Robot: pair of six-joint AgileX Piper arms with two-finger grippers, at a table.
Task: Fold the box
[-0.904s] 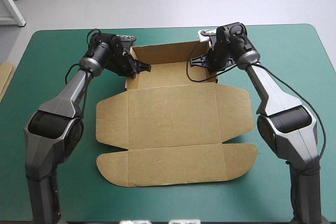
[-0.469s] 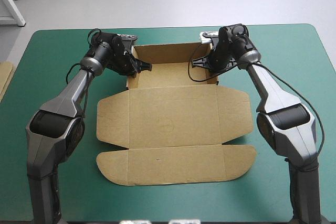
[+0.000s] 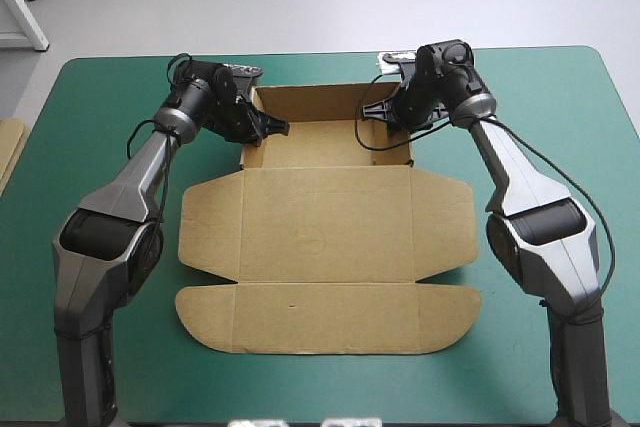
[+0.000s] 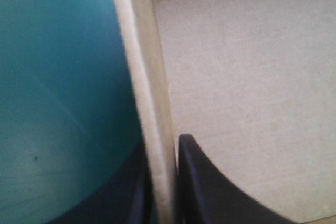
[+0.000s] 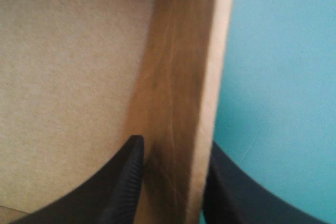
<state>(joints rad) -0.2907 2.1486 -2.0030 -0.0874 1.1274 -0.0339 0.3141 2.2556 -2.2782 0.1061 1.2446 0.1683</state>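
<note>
At the far end of the box point(image 3: 325, 217), left fingers point(image 4: 210, 192) and right fingers point(image 5: 118, 187) are opening, each astride a raised wall.

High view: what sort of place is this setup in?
Probably a robot lab bench: a teal-green table, the box with left gripper and right gripper opening astride its side walls, spare board beside.
</note>
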